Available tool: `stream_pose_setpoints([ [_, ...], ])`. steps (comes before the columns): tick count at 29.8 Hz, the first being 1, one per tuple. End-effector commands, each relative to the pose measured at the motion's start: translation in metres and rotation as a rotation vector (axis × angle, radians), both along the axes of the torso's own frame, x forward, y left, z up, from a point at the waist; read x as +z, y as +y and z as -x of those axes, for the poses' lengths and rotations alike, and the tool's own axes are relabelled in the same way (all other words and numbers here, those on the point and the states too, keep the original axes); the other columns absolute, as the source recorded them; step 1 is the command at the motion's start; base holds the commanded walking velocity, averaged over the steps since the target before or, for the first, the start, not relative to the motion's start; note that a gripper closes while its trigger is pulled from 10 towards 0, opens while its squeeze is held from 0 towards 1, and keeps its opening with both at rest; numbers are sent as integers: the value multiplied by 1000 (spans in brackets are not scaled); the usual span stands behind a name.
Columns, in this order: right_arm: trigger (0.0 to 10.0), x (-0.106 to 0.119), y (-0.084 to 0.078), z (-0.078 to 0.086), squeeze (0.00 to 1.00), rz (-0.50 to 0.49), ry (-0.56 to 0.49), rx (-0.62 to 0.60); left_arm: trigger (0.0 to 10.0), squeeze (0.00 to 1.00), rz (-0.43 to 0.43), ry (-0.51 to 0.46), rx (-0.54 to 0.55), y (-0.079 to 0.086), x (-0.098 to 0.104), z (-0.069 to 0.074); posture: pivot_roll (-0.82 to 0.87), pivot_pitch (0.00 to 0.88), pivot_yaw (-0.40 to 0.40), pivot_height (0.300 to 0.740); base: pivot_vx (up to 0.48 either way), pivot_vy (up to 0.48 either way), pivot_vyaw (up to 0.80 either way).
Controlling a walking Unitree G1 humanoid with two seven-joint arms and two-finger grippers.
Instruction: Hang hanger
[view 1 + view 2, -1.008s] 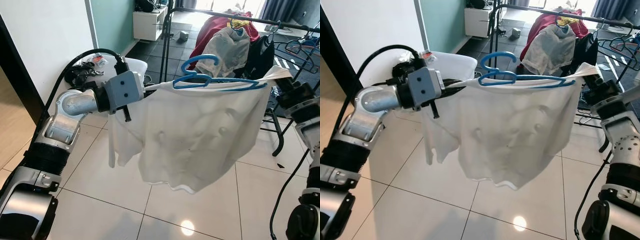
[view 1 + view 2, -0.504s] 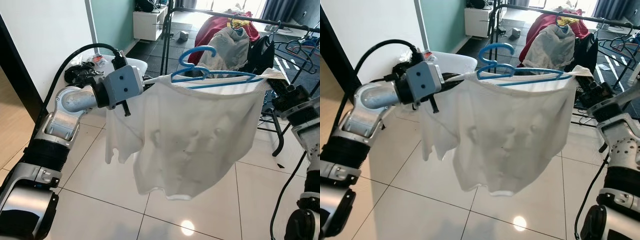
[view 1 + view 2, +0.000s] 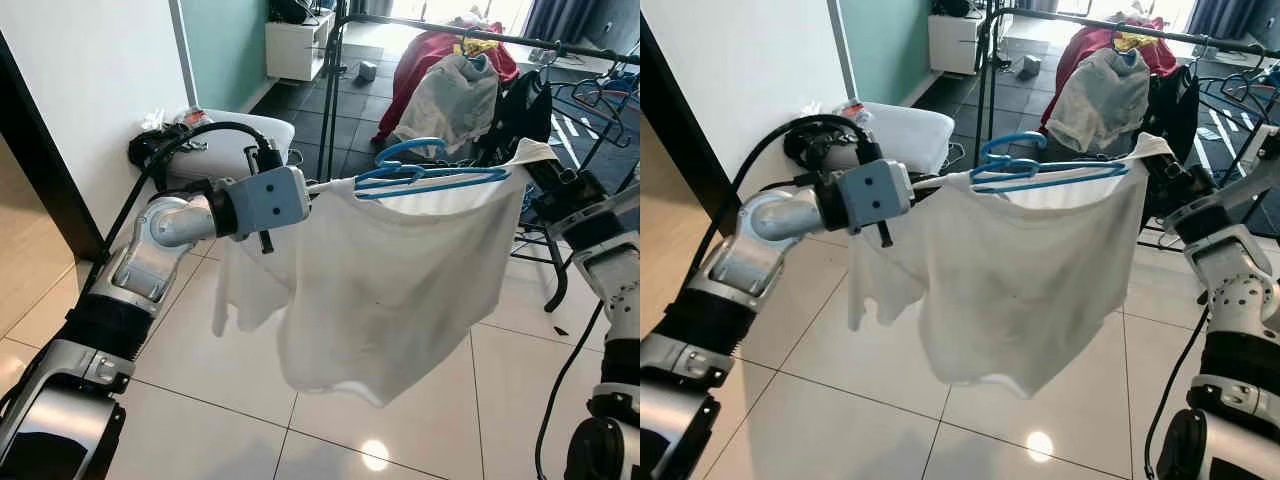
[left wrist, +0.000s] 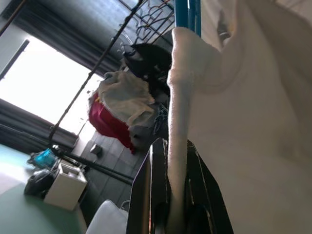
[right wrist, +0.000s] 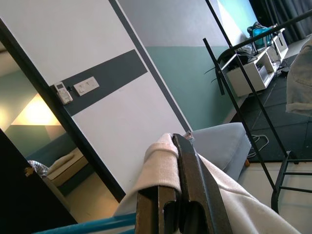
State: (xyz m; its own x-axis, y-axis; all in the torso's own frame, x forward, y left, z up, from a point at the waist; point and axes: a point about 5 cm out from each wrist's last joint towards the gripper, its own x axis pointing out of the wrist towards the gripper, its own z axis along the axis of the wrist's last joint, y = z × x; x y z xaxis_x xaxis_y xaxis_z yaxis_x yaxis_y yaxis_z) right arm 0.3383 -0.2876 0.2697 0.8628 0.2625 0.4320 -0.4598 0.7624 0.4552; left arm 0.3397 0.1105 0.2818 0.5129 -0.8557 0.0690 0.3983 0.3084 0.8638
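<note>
I hold a white T-shirt [image 3: 385, 275] stretched between my two pincers, with a blue hanger [image 3: 430, 175] lying along its top edge, hook up, between them. My left pincer [image 4: 170, 195] is pressed together on one shoulder of the shirt, the bunched cloth running up between its black fingers [image 4: 146, 195]; my right pincer [image 5: 178, 204] is pinching the other shoulder in the same way. The garment hangs free below both grips, well above the tiled floor [image 3: 200, 380]. The black clothes rack [image 3: 500, 40], already carrying a red garment [image 3: 425, 55] and a grey one [image 3: 455, 95], stands beyond my pincers, apart from the hanger's hook. By my reading, only the hanger's left end is in the shirt; what remains is to work its right end into the other shoulder, carry the load forward, lift the hook over the rail and let go.
</note>
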Motion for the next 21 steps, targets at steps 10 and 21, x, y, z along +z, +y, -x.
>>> stream_pose_setpoints([
  [10,0,-8,17,2,0,135,48,76,10000,0,45,146,-142,6,7,11,-38,87,-45,740,0,0,0],
  [21,0,-23,43,9,0,270,108,256,10000,0,3,165,-114,6,-3,8,-43,89,-45,740,0,0,0],
])
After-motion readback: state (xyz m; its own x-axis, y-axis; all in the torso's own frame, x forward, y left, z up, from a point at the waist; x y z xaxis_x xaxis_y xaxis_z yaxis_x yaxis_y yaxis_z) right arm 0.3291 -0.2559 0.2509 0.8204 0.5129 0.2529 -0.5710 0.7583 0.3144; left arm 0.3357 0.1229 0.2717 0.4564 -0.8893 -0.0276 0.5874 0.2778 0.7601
